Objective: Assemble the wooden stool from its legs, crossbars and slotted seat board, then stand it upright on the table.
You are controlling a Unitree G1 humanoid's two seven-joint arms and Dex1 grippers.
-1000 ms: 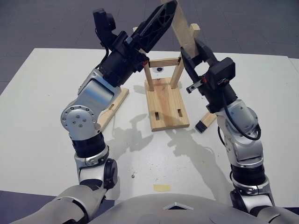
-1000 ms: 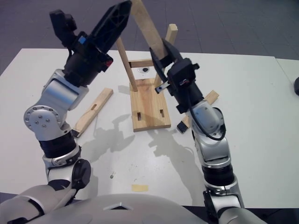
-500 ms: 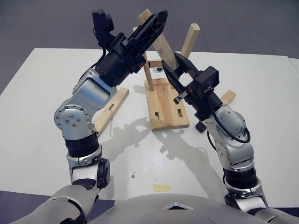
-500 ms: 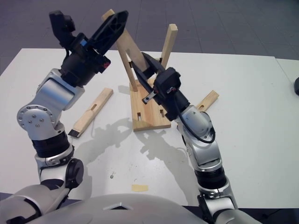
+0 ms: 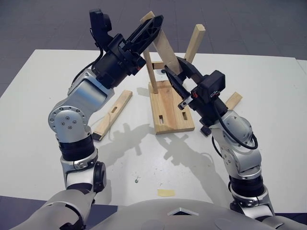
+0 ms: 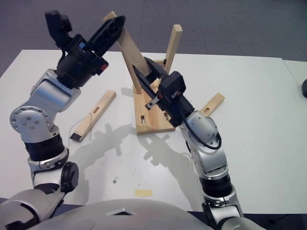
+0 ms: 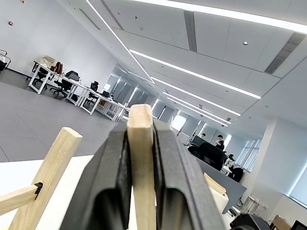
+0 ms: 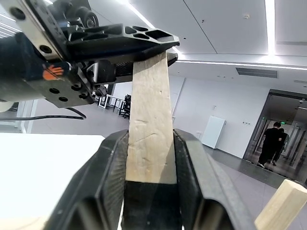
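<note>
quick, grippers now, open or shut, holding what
left gripper: shut on the wooden leg, near its upper end.
right gripper: shut on the same wooden leg, lower down.

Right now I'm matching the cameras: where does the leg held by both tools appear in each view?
Left eye: leg slants above centre, over the seat board.
Right eye: leg, left of centre.
Left wrist: middle, in the left tool.
Right wrist: middle, in the right tool.
Landmark: left tool clamping its upper end.
</note>
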